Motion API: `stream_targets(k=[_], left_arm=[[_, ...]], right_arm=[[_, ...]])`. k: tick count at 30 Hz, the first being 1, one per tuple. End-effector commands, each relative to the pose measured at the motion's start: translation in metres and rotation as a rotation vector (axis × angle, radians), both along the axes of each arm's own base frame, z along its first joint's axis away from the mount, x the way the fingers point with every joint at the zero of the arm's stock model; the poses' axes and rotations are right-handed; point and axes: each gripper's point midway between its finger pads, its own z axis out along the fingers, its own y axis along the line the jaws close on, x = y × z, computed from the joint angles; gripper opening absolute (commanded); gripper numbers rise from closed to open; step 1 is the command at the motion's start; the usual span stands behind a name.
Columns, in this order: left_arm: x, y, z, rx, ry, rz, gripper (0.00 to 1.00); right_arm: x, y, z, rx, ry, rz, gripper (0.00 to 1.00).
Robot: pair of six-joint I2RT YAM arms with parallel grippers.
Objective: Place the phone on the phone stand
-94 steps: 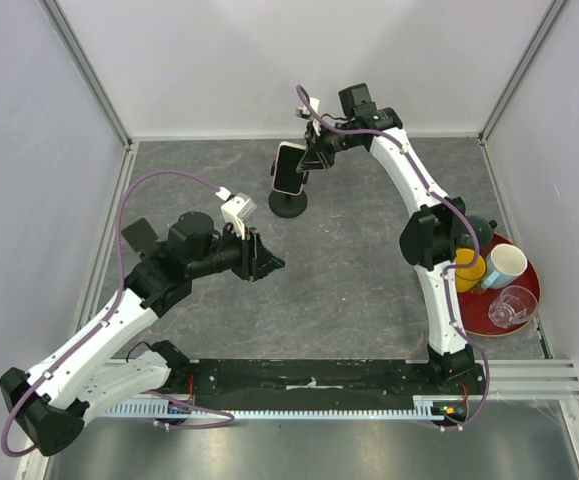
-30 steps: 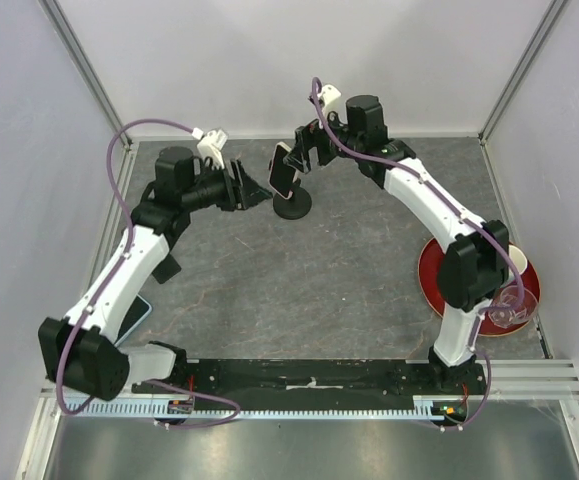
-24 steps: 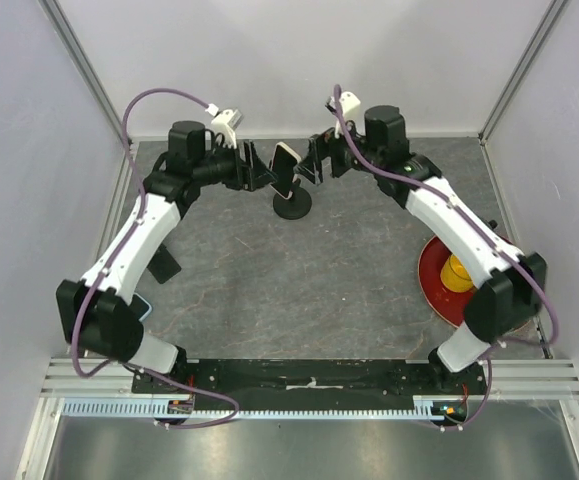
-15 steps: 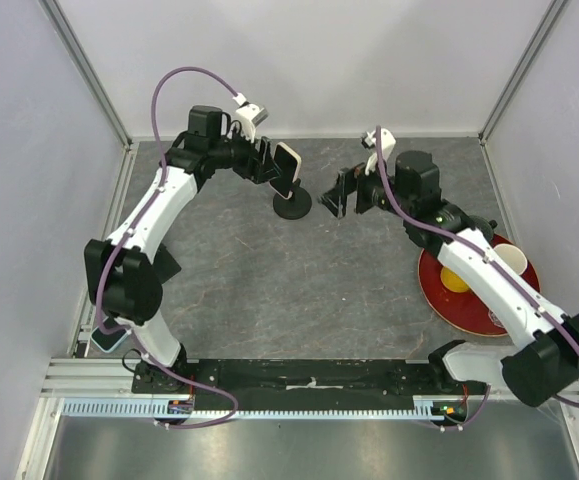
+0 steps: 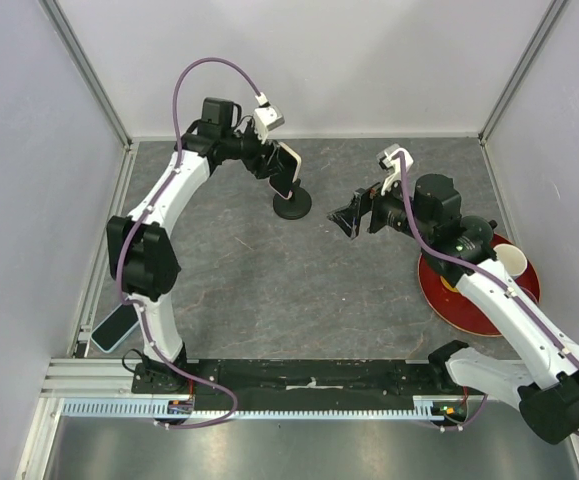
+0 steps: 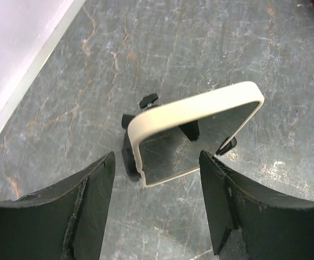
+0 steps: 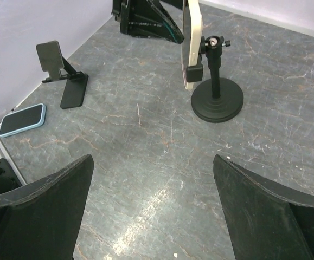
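A phone in a cream case sits upright in the clamp of a black round-base phone stand at the back of the table. My left gripper hovers just to the left of it, open. In the left wrist view the phone lies beyond the fingertips, and neither finger touches it; the left gripper holds nothing. My right gripper stands open and empty to the right of the stand. The right wrist view shows the phone edge-on, on the stand, with the right gripper well short of it.
A folding black stand and a blue-cased phone lie at the left; that phone is near the front-left corner. A red plate with cups sits at the right. Walls close off the sides and back.
My left arm has swung from the left side up to the phone on the stand. My right gripper has let go of the phone and drawn back to the right, wide open.
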Motion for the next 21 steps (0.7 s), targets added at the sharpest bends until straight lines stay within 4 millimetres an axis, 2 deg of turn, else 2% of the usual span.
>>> stream_targets(k=[1, 4, 10, 12, 21], left_arm=[[-0.005, -0.013, 0.029, -0.059, -0.090, -0.207, 0.69], [-0.009, -0.016, 0.043, -0.144, -0.072, -0.289, 0.68], [-0.014, -0.023, 0.047, -0.226, -0.023, -0.389, 0.61], [-0.014, -0.025, 0.041, -0.241, -0.001, -0.404, 0.58], [-0.018, -0.033, 0.037, -0.298, 0.043, -0.466, 0.55]], right_arm=[[-0.001, -0.002, -0.004, -0.023, 0.002, 0.000, 0.98], [-0.001, -0.003, -0.005, -0.031, 0.002, 0.001, 0.98], [-0.001, -0.003, -0.001, -0.038, -0.003, 0.006, 0.98], [-0.002, -0.002, 0.001, -0.034, -0.004, 0.010, 0.98], [-0.002, 0.000, -0.003, -0.034, 0.012, 0.023, 0.98]])
